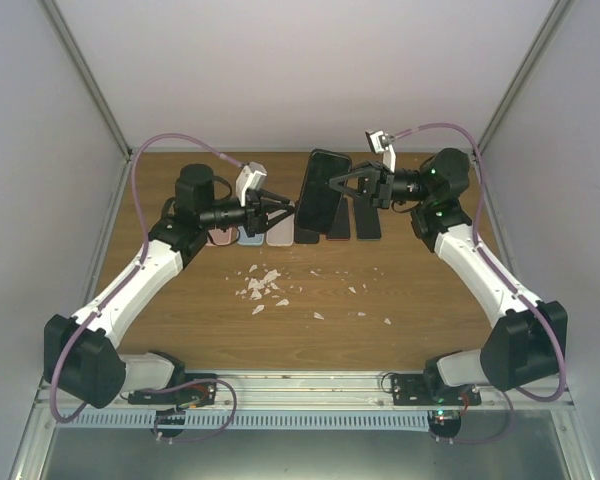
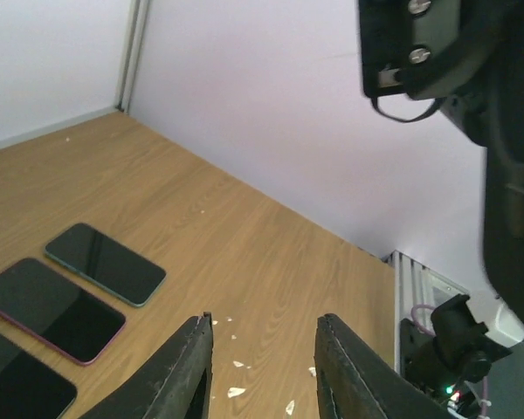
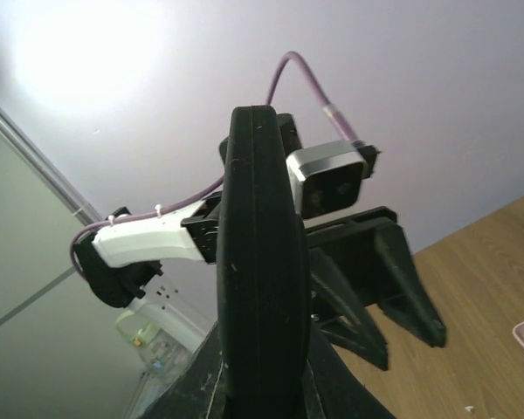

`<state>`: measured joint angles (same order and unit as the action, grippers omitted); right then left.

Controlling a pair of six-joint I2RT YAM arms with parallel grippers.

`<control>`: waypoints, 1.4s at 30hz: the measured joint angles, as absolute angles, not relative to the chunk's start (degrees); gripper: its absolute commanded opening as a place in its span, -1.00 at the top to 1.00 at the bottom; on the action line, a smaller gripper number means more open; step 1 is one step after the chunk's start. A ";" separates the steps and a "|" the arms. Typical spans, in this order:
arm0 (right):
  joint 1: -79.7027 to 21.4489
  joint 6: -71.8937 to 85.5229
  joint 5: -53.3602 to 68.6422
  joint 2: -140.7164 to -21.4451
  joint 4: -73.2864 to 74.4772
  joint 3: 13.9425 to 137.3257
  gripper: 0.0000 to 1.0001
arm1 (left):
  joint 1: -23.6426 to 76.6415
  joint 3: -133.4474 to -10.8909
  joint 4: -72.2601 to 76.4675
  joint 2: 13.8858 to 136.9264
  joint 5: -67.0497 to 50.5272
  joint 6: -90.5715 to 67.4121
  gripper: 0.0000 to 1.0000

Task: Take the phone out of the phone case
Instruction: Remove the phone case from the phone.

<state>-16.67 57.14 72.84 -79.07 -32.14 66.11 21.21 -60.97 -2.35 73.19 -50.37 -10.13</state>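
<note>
My right gripper point(image 1: 336, 186) is shut on a phone in its black case point(image 1: 320, 196), held up off the table at the back centre. In the right wrist view the case point(image 3: 262, 262) stands edge-on, and my right gripper point(image 3: 262, 388) clamps its lower part. My left gripper point(image 1: 288, 208) hovers just left of the phone's lower edge, apart from it. From the left wrist camera my left gripper point(image 2: 264, 321) is open, with only bare wood and white crumbs between its fingers point(image 2: 190, 371). The phone itself cannot be told apart from its case.
Several other phones lie in a row at the back of the table point(image 1: 180, 320): pale ones point(image 1: 250, 237) on the left, dark ones point(image 1: 368, 222) on the right. White crumbs point(image 1: 265, 285) litter the middle. Walls close in on three sides.
</note>
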 measured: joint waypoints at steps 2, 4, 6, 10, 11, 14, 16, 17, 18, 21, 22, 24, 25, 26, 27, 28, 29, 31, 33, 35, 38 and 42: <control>-16.78 58.74 73.65 -79.07 -34.41 65.63 0.99 | 21.21 -60.97 -2.92 73.82 -49.36 -9.89 0.33; -16.88 60.05 74.13 -79.07 -36.01 65.30 0.99 | 21.21 -60.97 -3.40 74.13 -48.75 -9.82 0.27; -16.86 60.80 74.46 -79.07 -36.99 65.23 0.99 | 21.21 -60.97 -3.55 74.17 -48.84 -9.63 0.17; -16.71 59.79 74.46 -79.07 -35.57 65.34 0.99 | 21.19 -60.97 -3.18 74.17 -52.45 -9.82 0.08; -16.64 58.65 74.32 -79.07 -34.17 65.49 0.99 | 21.19 -60.95 -2.76 74.17 -53.60 -10.00 0.07; -16.25 53.84 72.88 -79.07 -27.49 66.78 0.99 | 21.17 -60.23 0.99 73.78 -59.42 -12.45 0.06; -16.05 51.18 72.23 -79.07 -23.33 67.79 0.99 | 21.12 -59.37 3.49 73.19 -61.87 -14.33 0.06; -16.12 49.82 72.18 -78.96 -21.43 68.38 0.99 | 20.86 -58.94 4.47 73.10 -62.70 -15.18 0.06; -16.25 48.75 72.10 -78.78 -20.18 68.75 0.99 | 20.69 -58.59 5.19 73.10 -63.44 -15.90 0.06; -16.16 45.76 70.91 -78.37 -17.61 68.97 0.99 | 20.56 -58.26 6.68 72.97 -65.93 -17.04 0.08; -16.05 45.12 70.32 -78.41 -16.84 68.97 0.99 | 20.62 -58.26 7.14 72.77 -66.54 -17.19 0.08; -15.94 44.03 69.25 -78.54 -15.31 68.97 0.99 | 20.88 -58.26 7.60 72.40 -67.11 -17.39 0.09; -15.94 43.70 68.90 -78.54 -14.87 68.97 0.99 | 20.91 -58.26 7.84 72.36 -67.16 -17.41 0.09; -15.94 43.44 68.73 -78.54 -14.52 68.97 0.99 | 20.91 -58.28 8.01 72.36 -67.22 -17.43 0.09; -15.94 43.18 68.60 -78.54 -14.33 68.97 0.99 | 20.91 -58.28 7.99 72.36 -67.20 -17.45 0.09; -15.94 43.07 68.45 -78.54 -14.24 68.97 0.99 | 20.91 -58.28 7.97 72.36 -67.07 -17.43 0.09; -15.94 42.96 68.38 -78.54 -14.15 68.97 0.99 | 20.91 -58.28 7.94 72.36 -66.85 -17.41 0.09; -15.94 42.89 68.18 -78.54 -14.09 68.97 0.99 | 20.97 -58.43 7.46 72.38 -66.00 -17.02 0.10; -15.94 42.96 68.16 -78.54 -14.15 68.97 0.99 | 21.19 -59.02 6.15 72.38 -63.99 -16.43 0.10; -15.97 43.33 68.18 -78.54 -14.28 68.97 0.99 | 21.23 -59.64 4.93 72.40 -62.17 -15.81 0.10; -15.97 43.83 68.23 -78.54 -14.96 68.95 0.99 | 21.26 -60.12 3.95 72.55 -59.66 -15.18 0.14; -15.97 44.42 68.25 -78.54 -15.59 68.95 0.99 | 21.34 -60.20 2.24 72.90 -57.65 -14.09 0.21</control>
<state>-15.97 44.42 68.25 -78.54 -15.59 68.95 21.34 -60.20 2.24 72.90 -57.65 -14.09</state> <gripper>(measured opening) 0.123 0.424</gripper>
